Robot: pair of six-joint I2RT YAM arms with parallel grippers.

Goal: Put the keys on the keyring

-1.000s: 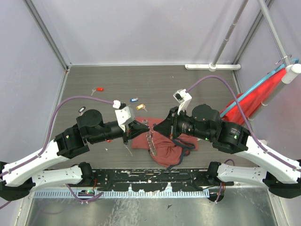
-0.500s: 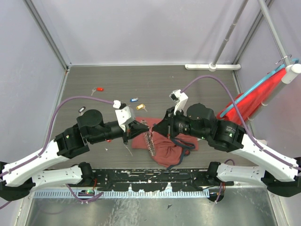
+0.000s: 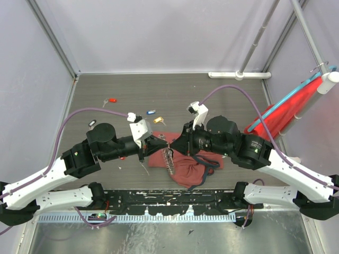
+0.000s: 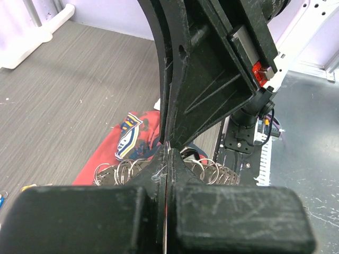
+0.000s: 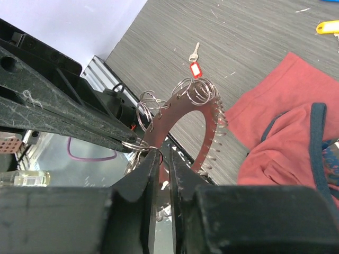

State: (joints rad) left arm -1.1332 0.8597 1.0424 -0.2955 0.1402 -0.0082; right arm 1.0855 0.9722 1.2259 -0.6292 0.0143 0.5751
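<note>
Silvery wire loops fringe the keyring (image 5: 172,116), which hangs off the worktop (image 3: 212,95) between the two arms, over the dark-red cloth bag (image 3: 185,166). The left claw (image 3: 165,142) is pinched shut on the ring's rim, with loops fanning out to either side of its fingertips. Over the last second the right claw (image 3: 175,143) has moved only slightly, and the two now meet almost tip to tip. The right claw's jaws are drawn to a narrow slit with the rim running into it, but I cannot tell whether they actually grip it.

This looks like a steadying or regrasp of the ring rather than any threading. Neither claw carries a key. The red key (image 3: 110,100), blue key (image 3: 151,112), yellow key (image 3: 158,120) and black key (image 3: 92,123) lie loose on the worktop, beyond the left claw and well apart from the ring.
</note>
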